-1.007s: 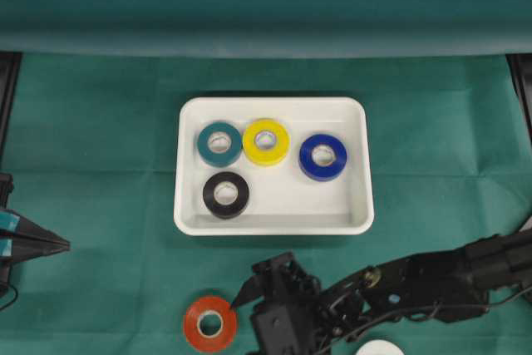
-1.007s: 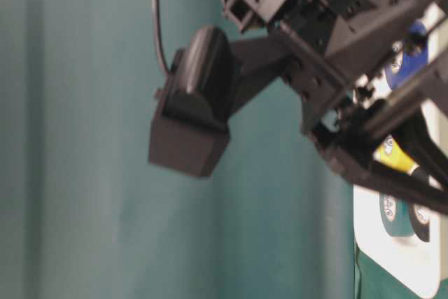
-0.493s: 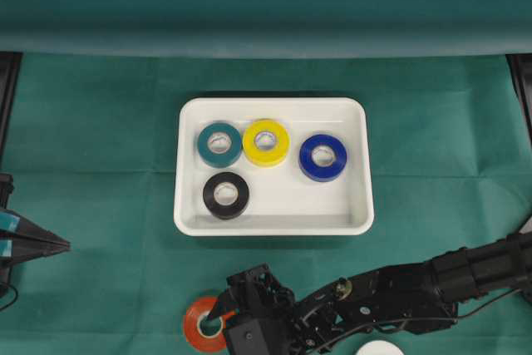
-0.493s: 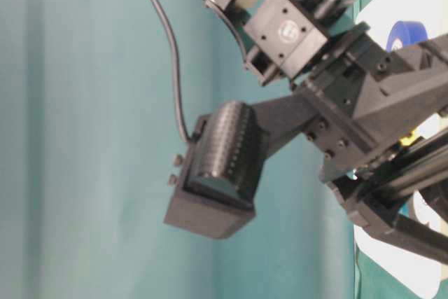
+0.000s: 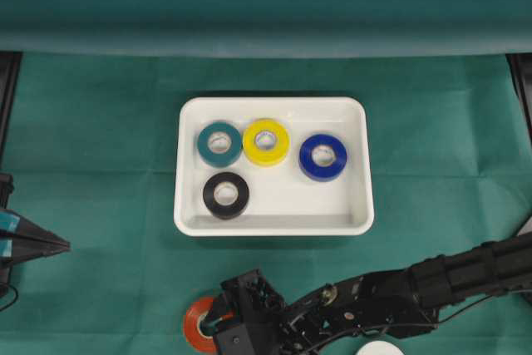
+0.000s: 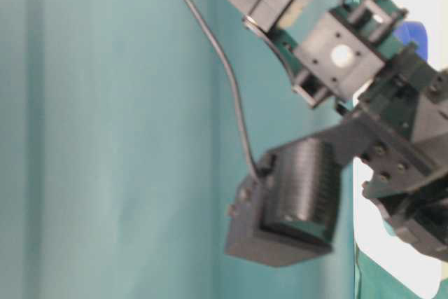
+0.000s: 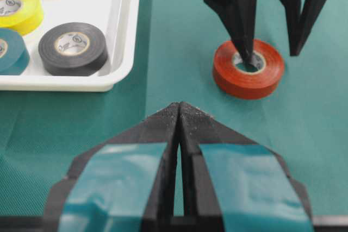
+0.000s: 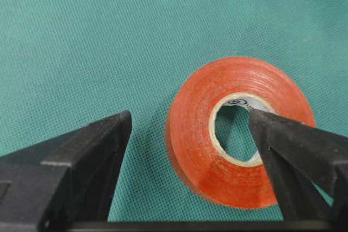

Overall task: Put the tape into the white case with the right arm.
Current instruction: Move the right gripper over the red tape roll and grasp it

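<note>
The right claw (image 8: 187, 134) stands spread astride one red tape roll (image 8: 239, 131) on the green surface (image 5: 100, 164), lower centre of the overhead frame, one finger (image 7: 242, 23) seemingly in its core; four rolls lie in the white case (image 5: 274, 218); left claw (image 7: 179, 113) pressed together

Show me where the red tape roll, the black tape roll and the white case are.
red tape roll (image 7: 266, 77), left wrist view, on its outer red band.
black tape roll (image 5: 225, 195), overhead view, on its black ring.
white case (image 5: 283, 199), overhead view, on a bare patch of its floor.
</note>
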Controlling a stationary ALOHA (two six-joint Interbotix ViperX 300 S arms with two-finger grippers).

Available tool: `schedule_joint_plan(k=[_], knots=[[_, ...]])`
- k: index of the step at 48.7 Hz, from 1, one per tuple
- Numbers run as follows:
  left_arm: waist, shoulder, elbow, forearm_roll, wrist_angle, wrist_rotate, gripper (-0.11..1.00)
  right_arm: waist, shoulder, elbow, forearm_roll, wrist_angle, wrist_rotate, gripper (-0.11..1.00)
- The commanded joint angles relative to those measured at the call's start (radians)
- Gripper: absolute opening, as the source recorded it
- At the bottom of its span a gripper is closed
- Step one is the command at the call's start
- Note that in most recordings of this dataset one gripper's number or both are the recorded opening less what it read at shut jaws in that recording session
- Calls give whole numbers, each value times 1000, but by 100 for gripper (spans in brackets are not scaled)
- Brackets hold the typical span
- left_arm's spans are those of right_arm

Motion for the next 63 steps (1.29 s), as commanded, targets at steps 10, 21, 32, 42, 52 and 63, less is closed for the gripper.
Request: schedule_joint_plan(k=[10, 21, 32, 42, 52, 63], knots=[[2, 8, -12, 0, -11, 0, 0, 3, -9, -31, 3, -3, 3, 62], [2, 8, -11, 0, -11, -2, 0, 3, -9, -31, 3, -3, 2, 57], [2, 8, -11, 0, -9, -2, 0, 3, 0, -31, 3, -3, 3, 8], [2, 8, -11, 0, -9, 0, 0, 3, -2, -32, 3, -3, 2, 1], [2, 8, -11, 0, -9, -2, 0, 3, -11, -34, 3, -2, 2, 1], [2, 8, -11, 0, -9, -2, 0, 11, -81, -31, 3, 35, -2, 1]])
